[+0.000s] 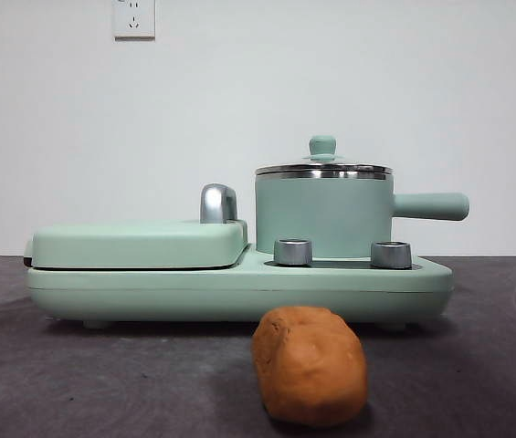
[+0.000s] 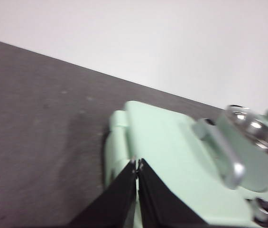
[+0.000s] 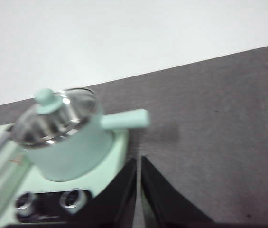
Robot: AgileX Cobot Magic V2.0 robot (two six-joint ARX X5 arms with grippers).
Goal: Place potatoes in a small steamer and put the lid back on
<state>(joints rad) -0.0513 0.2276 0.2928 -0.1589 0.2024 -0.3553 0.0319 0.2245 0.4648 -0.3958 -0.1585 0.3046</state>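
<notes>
Nothing done yet: I see the lid (image 1: 323, 168) on the steamer (image 1: 323, 214), the potato (image 1: 310, 365) before it, both grippers (image 2: 137, 164) (image 3: 138, 161) closed, empty.

Potato (image 1: 310, 365) before lidded steamer (image 1: 323, 217) on cooker (image 1: 239, 283)

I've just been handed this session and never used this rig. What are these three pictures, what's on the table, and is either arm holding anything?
This is a two-arm table robot; each arm ends in a gripper with two black jaws. The front view looks level across the table. It shows the potato lying on the dark table in front of a mint-green cooker. The small steamer stands on the cooker with its lid on, beside a flat griddle cover. The other two pictures come from cameras on the wrists. The left gripper hangs above the griddle end, the right gripper near the steamer's handle. Both are shut and hold nothing.
</notes>
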